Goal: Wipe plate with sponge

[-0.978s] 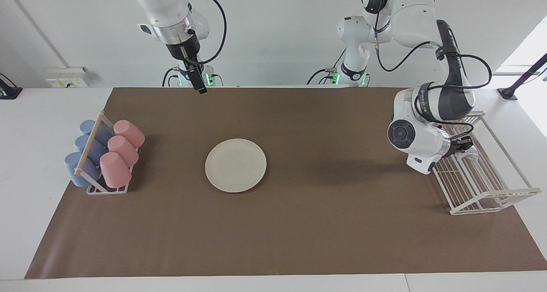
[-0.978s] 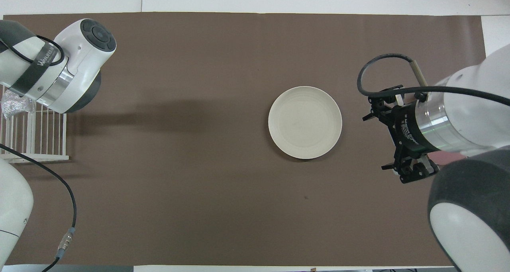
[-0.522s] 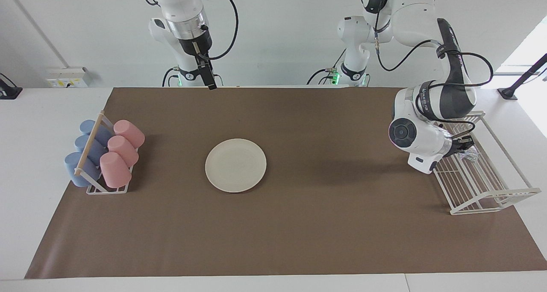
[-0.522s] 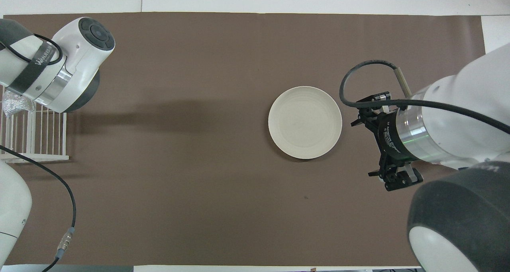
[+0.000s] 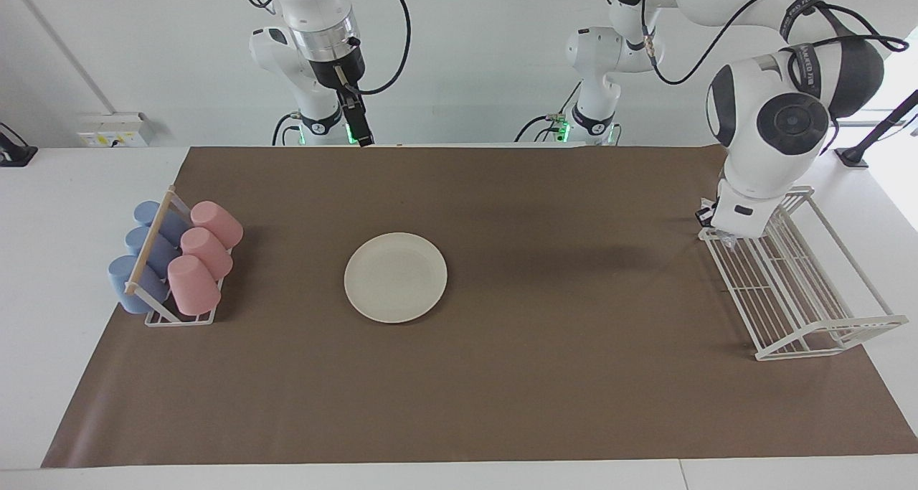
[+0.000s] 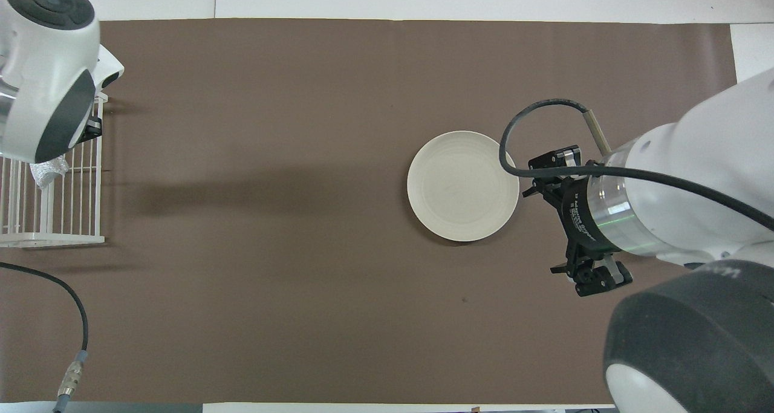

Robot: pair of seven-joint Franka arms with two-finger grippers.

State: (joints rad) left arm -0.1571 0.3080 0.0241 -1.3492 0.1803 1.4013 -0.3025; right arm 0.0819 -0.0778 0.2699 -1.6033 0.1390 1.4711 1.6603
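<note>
While brown mat (image 5: 538, 375) covers white table (image 5: 57, 275) | left claw (image 5: 710, 221) closed over wire rack (image 5: 803, 303) | right claw (image 5: 363, 140) open, raised

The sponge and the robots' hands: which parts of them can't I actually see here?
- The left hand: in both views its own white wrist covers it, so whether it holds anything is hidden.
- The sponge: the overhead view shows only a scrap under that wrist, over the wire rack; the facing view shows a sliver.
- The right hand: edge-on in the facing view; in the overhead view its fingertips are in sight.
</note>
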